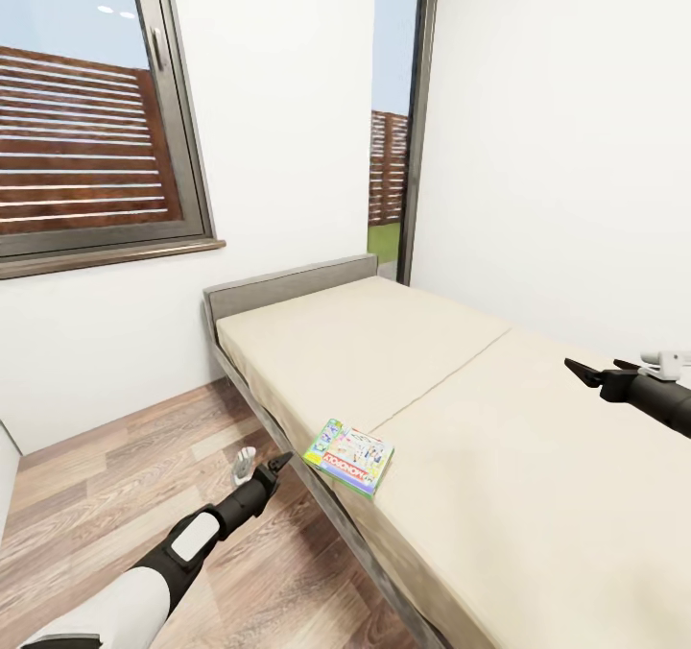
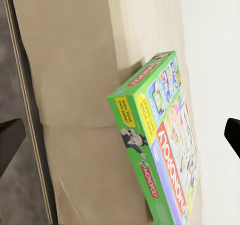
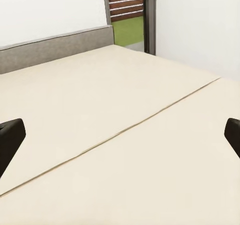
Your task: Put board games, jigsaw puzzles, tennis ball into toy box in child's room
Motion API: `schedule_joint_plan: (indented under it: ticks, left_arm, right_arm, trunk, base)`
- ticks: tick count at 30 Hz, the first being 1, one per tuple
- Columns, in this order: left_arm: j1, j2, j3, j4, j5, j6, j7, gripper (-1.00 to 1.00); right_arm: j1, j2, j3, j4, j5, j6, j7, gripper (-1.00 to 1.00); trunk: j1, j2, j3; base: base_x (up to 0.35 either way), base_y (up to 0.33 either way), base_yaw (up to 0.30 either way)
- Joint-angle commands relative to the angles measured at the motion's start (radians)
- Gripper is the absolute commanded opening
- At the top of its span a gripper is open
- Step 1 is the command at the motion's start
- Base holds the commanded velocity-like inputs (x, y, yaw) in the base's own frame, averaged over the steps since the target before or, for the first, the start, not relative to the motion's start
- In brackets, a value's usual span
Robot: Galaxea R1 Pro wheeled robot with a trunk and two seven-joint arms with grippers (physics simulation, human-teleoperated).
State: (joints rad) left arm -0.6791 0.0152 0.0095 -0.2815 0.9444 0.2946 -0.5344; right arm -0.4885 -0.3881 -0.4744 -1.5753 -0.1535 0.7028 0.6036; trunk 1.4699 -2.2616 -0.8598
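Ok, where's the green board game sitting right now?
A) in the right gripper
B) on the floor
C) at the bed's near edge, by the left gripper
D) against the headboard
C: the green board game lies flat at the bed edge, beside the open left gripper.

One board game (image 1: 349, 455), a green Monopoly box, is lying on the one bed (image 1: 537, 495), at the edge of the mattress. This bed is carrying one grey headboard (image 1: 288, 289). The mattress is showing two beige sections, which one seam is dividing. Two robot arms are reaching into the head view, so two grippers are showing: the left gripper (image 1: 278, 464) and the right gripper (image 1: 582, 371). One window (image 1: 86, 150) is sitting in the wall, and one narrow glass opening (image 1: 393, 121) is standing behind the bed.
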Motion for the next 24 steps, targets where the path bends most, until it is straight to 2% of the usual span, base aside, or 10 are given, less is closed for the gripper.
schedule_joint_plan:
  ticks: [1,24]
  left_arm:
    - [-0.001,0.000,0.001,0.001,0.009,0.009,0.002,1.00]
    - [-0.001,0.000,0.001,0.002,0.013,0.009,0.017,1.00]
  right_arm:
    - [-0.001,0.000,-0.001,0.000,-0.006,0.008,0.001,1.00]
    - [-0.001,0.001,0.000,0.000,-0.008,0.008,0.001,1.00]
  trunk:
    - [0.000,0.000,-0.001]
    - [0.000,0.000,-0.001]
  base:
    - [0.000,0.000,0.000]
    - [0.000,0.000,0.000]
